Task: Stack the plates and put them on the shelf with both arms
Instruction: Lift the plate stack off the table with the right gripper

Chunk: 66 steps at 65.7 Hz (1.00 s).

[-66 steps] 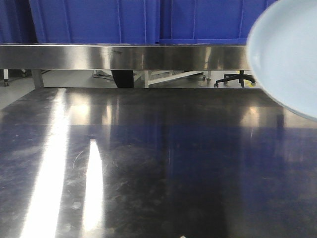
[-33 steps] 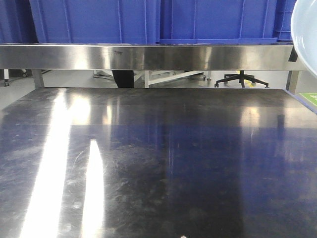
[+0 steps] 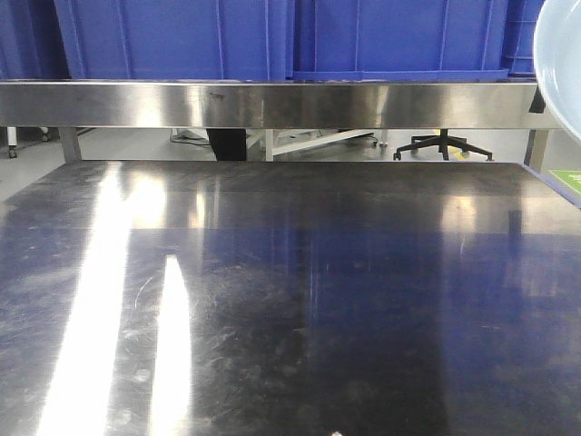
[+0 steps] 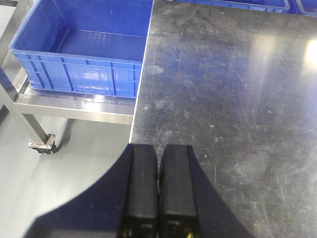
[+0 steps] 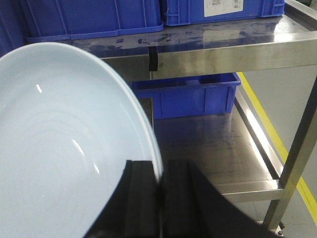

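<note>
My right gripper [image 5: 160,171] is shut on the rim of a pale bluish-white plate [image 5: 64,148], which fills the left of the right wrist view, tilted on edge. In the front view only a sliver of this plate [image 3: 561,64] shows at the top right edge, level with the steel shelf [image 3: 263,103]. I cannot tell whether one plate or two are held. My left gripper [image 4: 158,153] is shut and empty, hovering over the left edge of the steel table [image 4: 228,99]. Neither gripper shows in the front view.
Blue crates [image 3: 272,36] stand on the shelf across the back. A blue crate [image 4: 84,49] sits on a low steel cart left of the table. Another blue crate [image 5: 188,96] sits under the shelf, and a steel post [image 5: 297,153] stands at right.
The plate has moved right and up, from filling the front view's top right corner to a sliver at the edge. Over the last half second it has barely moved.
</note>
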Each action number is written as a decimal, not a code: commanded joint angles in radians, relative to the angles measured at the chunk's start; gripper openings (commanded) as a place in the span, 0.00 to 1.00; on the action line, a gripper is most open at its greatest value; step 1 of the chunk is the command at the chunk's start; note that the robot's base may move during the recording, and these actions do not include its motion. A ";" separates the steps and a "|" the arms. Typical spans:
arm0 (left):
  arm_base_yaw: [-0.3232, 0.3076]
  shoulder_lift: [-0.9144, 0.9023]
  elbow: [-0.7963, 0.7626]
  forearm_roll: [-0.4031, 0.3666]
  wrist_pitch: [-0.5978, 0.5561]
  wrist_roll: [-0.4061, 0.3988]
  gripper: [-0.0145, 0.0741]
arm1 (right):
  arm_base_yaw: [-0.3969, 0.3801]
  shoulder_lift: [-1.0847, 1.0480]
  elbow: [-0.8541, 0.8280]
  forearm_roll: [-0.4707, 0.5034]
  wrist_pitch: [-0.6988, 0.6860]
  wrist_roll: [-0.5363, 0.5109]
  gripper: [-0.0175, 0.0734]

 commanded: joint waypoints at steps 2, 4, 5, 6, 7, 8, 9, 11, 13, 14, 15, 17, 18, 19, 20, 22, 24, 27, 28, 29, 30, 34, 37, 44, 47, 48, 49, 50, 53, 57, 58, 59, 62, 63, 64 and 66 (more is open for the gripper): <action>0.001 -0.006 -0.029 0.001 -0.075 -0.009 0.26 | -0.008 0.002 -0.030 -0.001 -0.104 -0.005 0.25; 0.001 -0.006 -0.029 0.001 -0.075 -0.009 0.26 | -0.008 0.002 -0.030 -0.001 -0.104 -0.005 0.25; 0.001 -0.006 -0.029 0.001 -0.075 -0.009 0.26 | -0.008 0.002 -0.030 -0.001 -0.104 -0.005 0.25; 0.001 -0.006 -0.029 0.001 -0.075 -0.009 0.26 | -0.008 0.002 -0.030 -0.001 -0.104 -0.005 0.25; 0.001 -0.006 -0.029 0.001 -0.075 -0.009 0.26 | -0.008 0.002 -0.030 -0.001 -0.104 -0.005 0.25; 0.001 -0.006 -0.029 0.001 -0.075 -0.009 0.26 | -0.008 0.002 -0.030 -0.001 -0.104 -0.005 0.25; 0.001 -0.006 -0.029 0.001 -0.075 -0.009 0.26 | -0.008 0.002 -0.030 -0.001 -0.104 -0.005 0.25; 0.001 -0.006 -0.029 0.001 -0.075 -0.009 0.26 | -0.008 0.002 -0.030 -0.001 -0.104 -0.005 0.25; 0.001 -0.006 -0.029 0.001 -0.075 -0.009 0.26 | -0.008 0.002 -0.030 -0.001 -0.104 -0.005 0.25; 0.001 -0.006 -0.029 0.001 -0.075 -0.009 0.26 | -0.008 0.002 -0.030 -0.001 -0.104 -0.005 0.25; 0.001 -0.006 -0.029 0.001 -0.075 -0.009 0.26 | -0.008 0.002 -0.030 -0.001 -0.104 -0.005 0.25; 0.001 -0.006 -0.029 0.001 -0.075 -0.009 0.26 | -0.008 0.002 -0.030 -0.001 -0.104 -0.005 0.25; 0.001 -0.006 -0.029 0.001 -0.075 -0.009 0.26 | -0.008 0.002 -0.030 -0.001 -0.104 -0.005 0.25; 0.001 -0.006 -0.029 0.001 -0.075 -0.009 0.26 | -0.008 0.002 -0.030 -0.001 -0.104 -0.005 0.25; 0.001 -0.006 -0.029 0.001 -0.075 -0.009 0.26 | -0.008 0.002 -0.030 -0.001 -0.104 -0.005 0.25; 0.001 -0.006 -0.029 0.001 -0.075 -0.009 0.26 | -0.008 0.002 -0.030 -0.001 -0.104 -0.005 0.25; 0.001 -0.006 -0.029 0.001 -0.075 -0.009 0.26 | -0.008 0.002 -0.030 -0.001 -0.104 -0.005 0.25; 0.001 -0.006 -0.029 0.001 -0.075 -0.009 0.26 | -0.008 0.002 -0.030 -0.001 -0.104 -0.005 0.25; 0.001 -0.006 -0.029 0.001 -0.075 -0.009 0.26 | -0.008 0.002 -0.030 -0.001 -0.104 -0.005 0.25; 0.001 -0.006 -0.029 0.001 -0.075 -0.009 0.26 | -0.008 0.002 -0.030 -0.001 -0.104 -0.005 0.25; 0.001 -0.006 -0.029 0.001 -0.077 -0.009 0.26 | -0.008 0.002 -0.030 -0.001 -0.104 -0.005 0.25; 0.001 -0.006 -0.029 0.001 -0.077 -0.009 0.26 | -0.008 0.002 -0.030 -0.001 -0.105 -0.005 0.25; 0.001 -0.006 -0.029 0.001 -0.077 -0.009 0.26 | -0.008 0.002 -0.030 -0.001 -0.105 -0.005 0.25; 0.001 -0.006 -0.029 0.001 -0.077 -0.009 0.26 | -0.008 0.002 -0.030 -0.001 -0.105 -0.005 0.25; 0.001 -0.006 -0.029 0.001 -0.077 -0.009 0.26 | -0.008 0.002 -0.030 -0.001 -0.105 -0.005 0.25; 0.001 -0.006 -0.029 0.001 -0.077 -0.009 0.26 | -0.008 0.002 -0.030 -0.001 -0.105 -0.005 0.25; 0.001 -0.006 -0.029 0.001 -0.077 -0.009 0.26 | -0.008 0.002 -0.030 -0.001 -0.105 -0.005 0.25; 0.001 -0.006 -0.029 0.001 -0.077 -0.009 0.26 | -0.008 0.002 -0.030 -0.001 -0.105 -0.005 0.25; 0.001 -0.006 -0.029 0.001 -0.077 -0.009 0.26 | -0.008 0.002 -0.030 -0.001 -0.105 -0.005 0.25; 0.001 -0.006 -0.029 0.001 -0.077 -0.009 0.26 | -0.008 0.002 -0.030 -0.001 -0.105 -0.005 0.25; 0.001 -0.006 -0.029 0.001 -0.077 -0.009 0.26 | -0.008 0.002 -0.030 -0.001 -0.105 -0.005 0.25; 0.001 -0.006 -0.029 0.001 -0.077 -0.009 0.26 | -0.008 0.002 -0.030 -0.001 -0.105 -0.005 0.25; 0.001 -0.006 -0.029 0.001 -0.077 -0.009 0.26 | -0.008 0.002 -0.030 -0.001 -0.105 -0.005 0.25; 0.001 -0.006 -0.029 0.001 -0.077 -0.009 0.26 | -0.008 0.002 -0.030 -0.001 -0.105 -0.005 0.25; 0.001 -0.006 -0.029 0.001 -0.077 -0.009 0.26 | -0.008 0.002 -0.030 -0.001 -0.105 -0.005 0.25; 0.001 -0.006 -0.029 0.001 -0.077 -0.009 0.26 | -0.008 0.002 -0.030 -0.001 -0.105 -0.005 0.25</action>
